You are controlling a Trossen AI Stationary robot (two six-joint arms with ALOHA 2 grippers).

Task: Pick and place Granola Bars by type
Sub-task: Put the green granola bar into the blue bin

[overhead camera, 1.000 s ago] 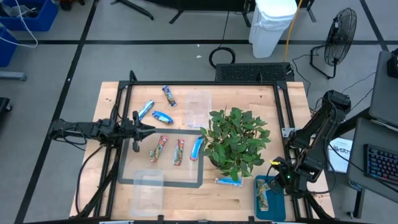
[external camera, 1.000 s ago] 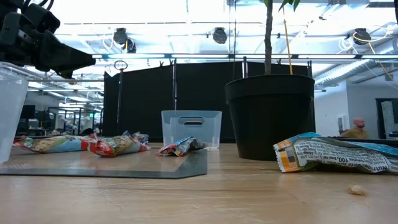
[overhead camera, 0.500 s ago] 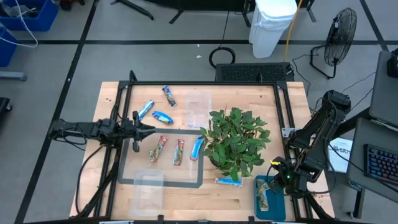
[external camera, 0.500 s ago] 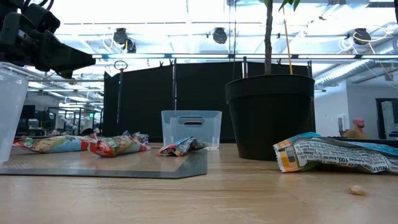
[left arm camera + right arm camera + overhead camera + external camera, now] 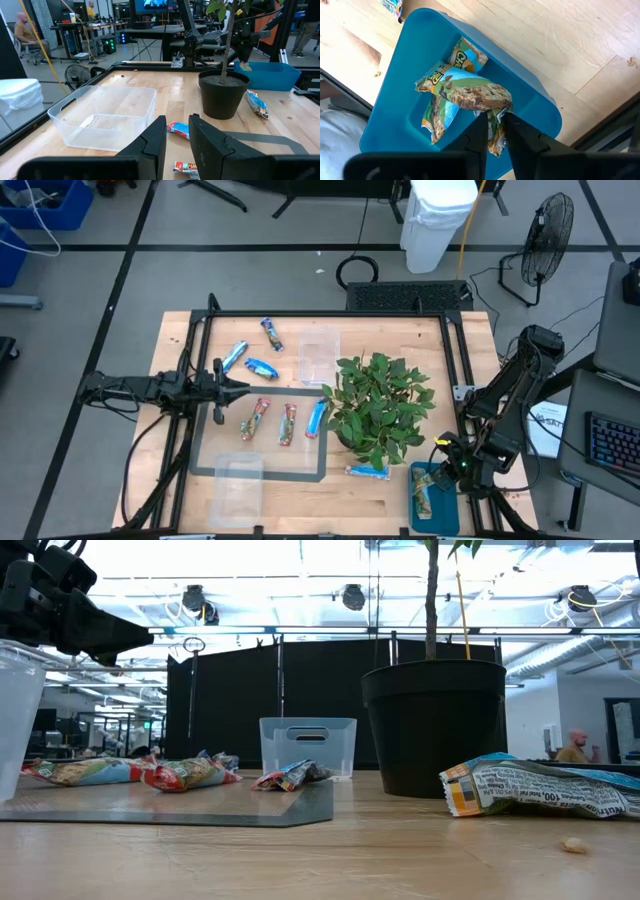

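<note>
My right gripper (image 5: 494, 120) hangs over the teal tray (image 5: 418, 502) at the table's near right corner, opening around a green-and-beige bar (image 5: 466, 92); one more such bar lies in the tray. My left gripper (image 5: 240, 388) hovers at the grey mat's (image 5: 208, 452) left edge; its fingers (image 5: 155, 140) stand a narrow gap apart and hold nothing. Two red-and-tan bars (image 5: 255, 418) (image 5: 288, 423) and a blue bar (image 5: 317, 418) lie on the mat. Other blue bars (image 5: 262, 367) (image 5: 234, 355) (image 5: 271, 333) lie beyond it, and one (image 5: 367, 471) lies by the tray. My right gripper has one end of the green-and-beige bar between its two fingers, coming from above and pointing down. The bar stretches away from the fingertips over the tray's other bar; I cannot tell whether it rests on it or hangs clear.
A potted plant (image 5: 380, 405) stands between the mat and the tray, and its leaves spread over the table's middle. One clear tub (image 5: 320, 355) sits beyond the mat, and another (image 5: 238, 480) sits on the mat's near left corner. A black frame (image 5: 455, 380) runs along the table's edges.
</note>
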